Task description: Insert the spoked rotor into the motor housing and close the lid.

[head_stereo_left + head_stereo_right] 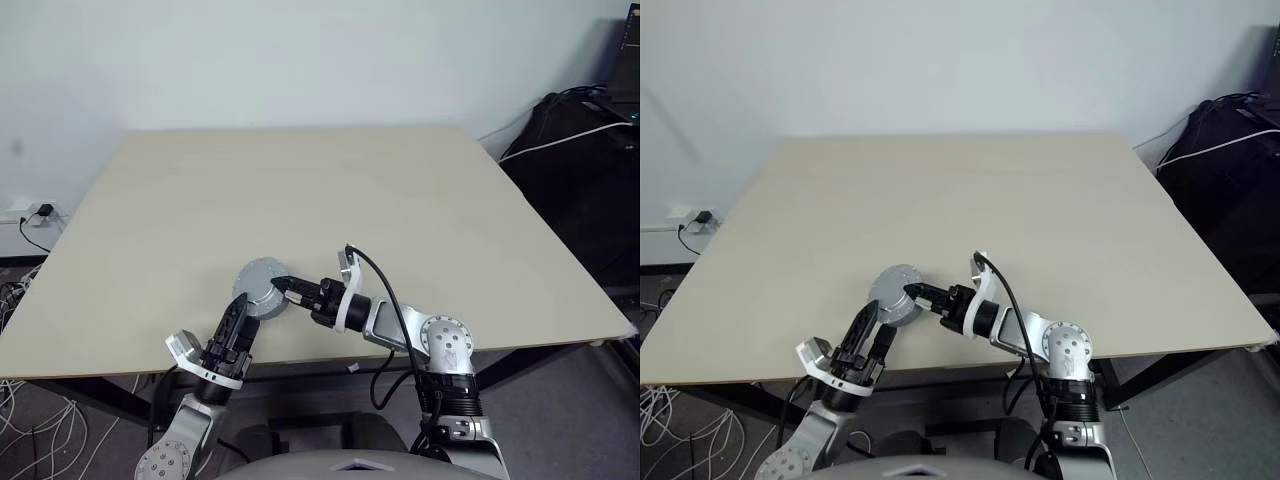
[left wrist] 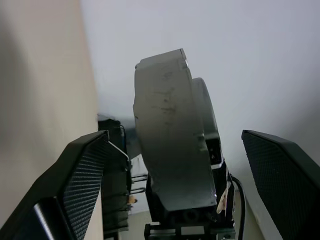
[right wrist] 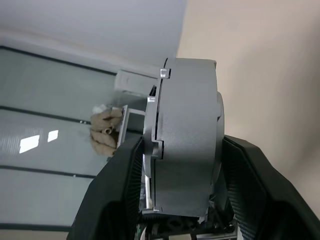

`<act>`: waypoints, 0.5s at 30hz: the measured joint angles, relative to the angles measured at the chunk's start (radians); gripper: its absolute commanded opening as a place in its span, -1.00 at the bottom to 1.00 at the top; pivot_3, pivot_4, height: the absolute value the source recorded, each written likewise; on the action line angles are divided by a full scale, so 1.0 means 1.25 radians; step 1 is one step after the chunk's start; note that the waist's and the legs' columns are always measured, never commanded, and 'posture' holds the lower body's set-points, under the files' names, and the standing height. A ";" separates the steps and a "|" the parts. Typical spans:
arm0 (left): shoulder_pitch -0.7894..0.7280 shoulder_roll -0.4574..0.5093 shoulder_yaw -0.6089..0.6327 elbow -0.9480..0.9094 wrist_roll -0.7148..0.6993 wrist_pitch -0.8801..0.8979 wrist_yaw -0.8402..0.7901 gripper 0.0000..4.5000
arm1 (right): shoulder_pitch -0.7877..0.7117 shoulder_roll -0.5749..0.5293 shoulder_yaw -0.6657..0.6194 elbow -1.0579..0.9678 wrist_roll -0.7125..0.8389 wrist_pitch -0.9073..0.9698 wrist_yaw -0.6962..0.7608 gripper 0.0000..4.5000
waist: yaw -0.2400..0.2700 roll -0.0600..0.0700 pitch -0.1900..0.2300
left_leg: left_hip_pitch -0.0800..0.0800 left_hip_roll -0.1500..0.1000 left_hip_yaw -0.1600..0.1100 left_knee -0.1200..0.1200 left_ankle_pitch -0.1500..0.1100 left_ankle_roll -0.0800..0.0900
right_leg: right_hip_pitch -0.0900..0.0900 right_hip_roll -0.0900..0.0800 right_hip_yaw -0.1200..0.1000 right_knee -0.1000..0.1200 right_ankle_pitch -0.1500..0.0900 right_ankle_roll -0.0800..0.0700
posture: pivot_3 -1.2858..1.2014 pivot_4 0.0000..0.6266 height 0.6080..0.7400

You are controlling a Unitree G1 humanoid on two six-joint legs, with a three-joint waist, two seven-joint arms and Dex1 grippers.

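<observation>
Head views: your right claw (image 1: 280, 285) pinches the closed grey motor housing (image 1: 262, 288) above the worktop (image 1: 330, 190) edge, presenting it to the left claw (image 1: 240, 315).
Left wrist view: fingers (image 2: 75, 185) spread either side of the housing, untouching, likely ready to receive.
Right wrist view: pads (image 3: 127, 185) clamp its flat faces, keeping it edge-on.

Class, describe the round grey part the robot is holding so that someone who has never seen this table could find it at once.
Start at the beige table and go to its near edge. There the right pincer grips a round grey assembly by its rim, with the left pincer open beside it. It is the one disc-shaped metal piece there, thick and matt grey between black fingers.
</observation>
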 measured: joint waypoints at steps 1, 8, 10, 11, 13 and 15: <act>-0.005 0.001 0.000 0.004 0.000 0.000 0.000 0.99 | 0.000 0.000 0.003 0.000 0.001 0.000 0.000 -0.06 | 0.000 0.000 0.000 | 0.000 0.000 0.000 0.000 0.000 0.000 | 0.000 0.000 0.000 0.000 0.000 0.000 | 0.03 -1.00 1.00; -0.016 0.003 0.001 0.018 0.000 -0.001 -0.002 0.99 | 0.015 -0.003 0.021 0.000 0.004 0.001 0.000 -0.06 | 0.000 0.000 0.000 | 0.000 0.000 0.000 0.000 0.000 0.000 | 0.000 0.000 0.000 0.000 0.000 0.000 | 0.03 -1.00 1.00; -0.018 0.004 0.001 0.019 0.000 0.000 -0.004 0.99 | 0.015 -0.003 0.026 0.000 0.007 0.001 0.000 -0.06 | 0.000 0.000 0.000 | 0.000 0.000 0.000 0.000 0.000 0.000 | 0.000 0.000 0.000 0.000 0.000 0.000 | 0.03 -1.00 1.00; -0.019 0.004 0.001 0.019 0.000 0.000 -0.005 0.99 | 0.015 -0.003 0.029 0.000 0.010 0.001 0.000 -0.06 | 0.000 0.000 0.000 | 0.000 0.000 0.000 0.000 0.000 0.000 | 0.000 0.000 0.000 0.000 0.000 0.000 | 0.03 -1.00 1.00; -0.021 0.004 0.001 0.019 0.000 0.000 -0.005 0.82 | 0.015 -0.003 0.034 0.000 0.014 0.001 0.000 -0.06 | 0.000 0.000 0.000 | 0.000 0.000 0.000 0.001 0.000 0.000 | 0.000 0.000 0.000 0.000 0.000 0.000 | 0.03 -1.00 1.00; -0.022 0.004 0.001 0.019 0.000 0.000 -0.006 0.60 | 0.015 -0.003 0.036 0.000 0.016 0.001 0.000 -0.06 | 0.000 0.000 0.000 | 0.000 0.000 0.000 0.001 0.000 0.000 | 0.000 0.000 0.000 0.000 0.000 0.000 | 0.03 -1.00 1.00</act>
